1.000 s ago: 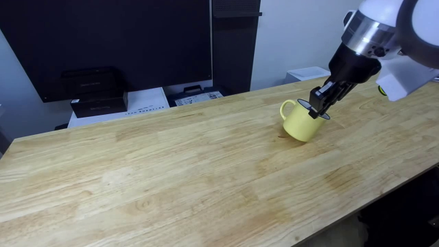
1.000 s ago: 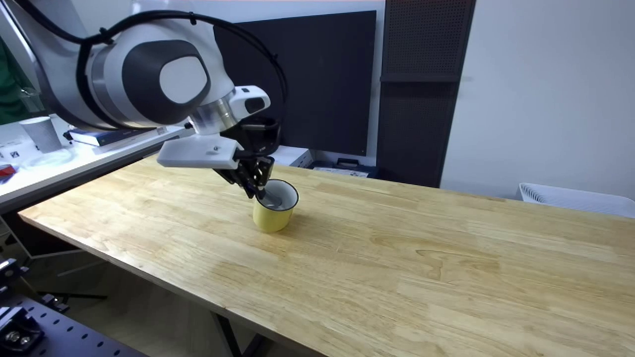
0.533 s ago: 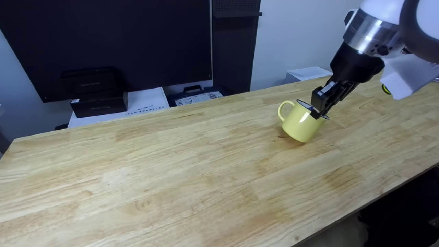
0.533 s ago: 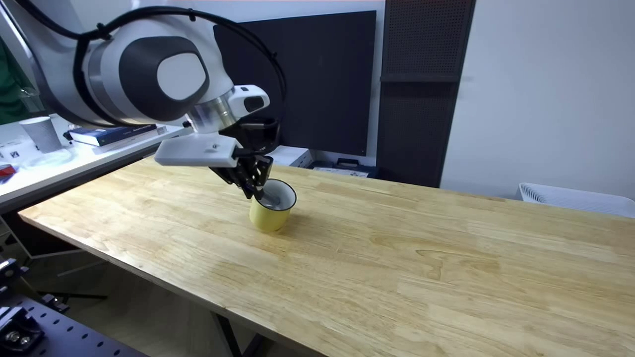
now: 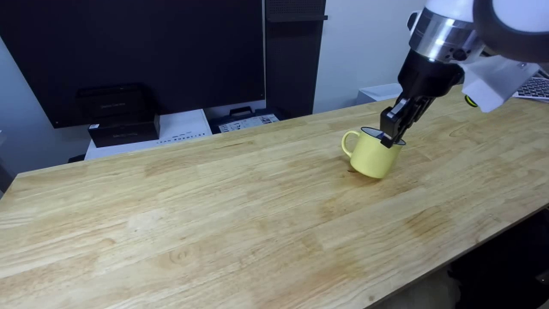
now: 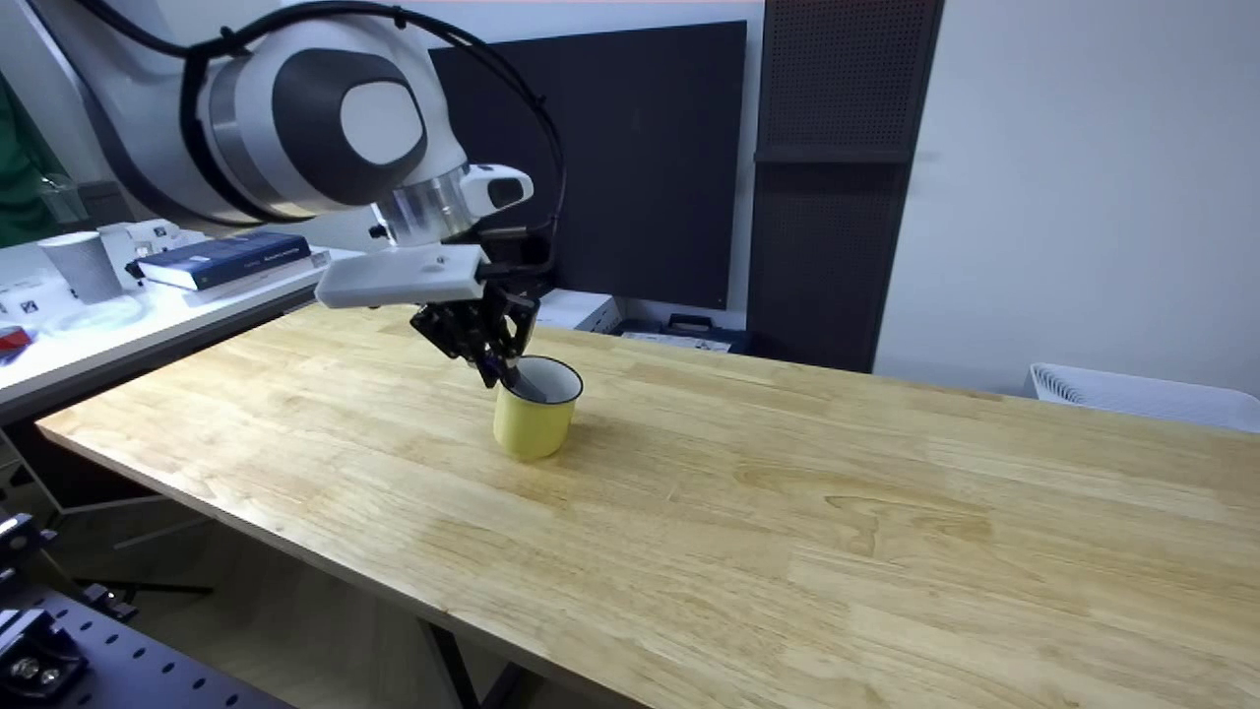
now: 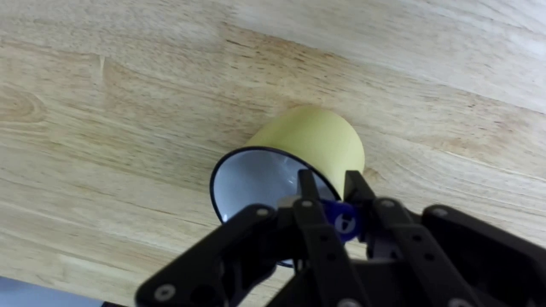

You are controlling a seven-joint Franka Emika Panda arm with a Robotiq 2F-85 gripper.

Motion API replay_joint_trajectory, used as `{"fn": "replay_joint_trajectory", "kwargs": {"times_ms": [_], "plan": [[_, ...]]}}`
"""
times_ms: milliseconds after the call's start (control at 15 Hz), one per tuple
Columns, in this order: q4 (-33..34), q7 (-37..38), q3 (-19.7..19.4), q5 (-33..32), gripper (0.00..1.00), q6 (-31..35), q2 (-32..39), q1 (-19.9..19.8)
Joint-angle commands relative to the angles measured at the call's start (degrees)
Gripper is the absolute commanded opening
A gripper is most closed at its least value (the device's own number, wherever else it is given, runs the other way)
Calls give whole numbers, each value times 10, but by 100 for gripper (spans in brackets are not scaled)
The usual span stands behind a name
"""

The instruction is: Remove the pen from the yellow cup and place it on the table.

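Note:
The yellow cup stands tilted on the table; it shows in both exterior views. Its handle points to the far left in an exterior view. My gripper is at the cup's rim, one fingertip over the opening and the other over the outer wall. The blue end of the pen fills the gap between the fingers, which look shut on it. The rest of the pen is partly hidden by the fingers and the cup. The gripper also shows in both exterior views.
A white side table with books and a grey cup stands beside the wooden table. A laptop shows at an exterior view's right edge. Boxes and a white bin stand behind the table's far edge.
My gripper has moved slightly left in an exterior view and turned steeper. The cup has shifted slightly with it and leans less than before.

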Motion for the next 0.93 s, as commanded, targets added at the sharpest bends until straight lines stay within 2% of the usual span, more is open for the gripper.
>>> {"fn": "replay_joint_trajectory", "kwargs": {"times_ms": [0,467,600,867], "plan": [[30,10,-16,-36,6,-46,-10,23],[47,-38,96,22,6,-105,-15,-55],[43,-44,108,28,6,-105,-21,-66],[34,-27,86,-4,6,-95,-42,-56]]}}
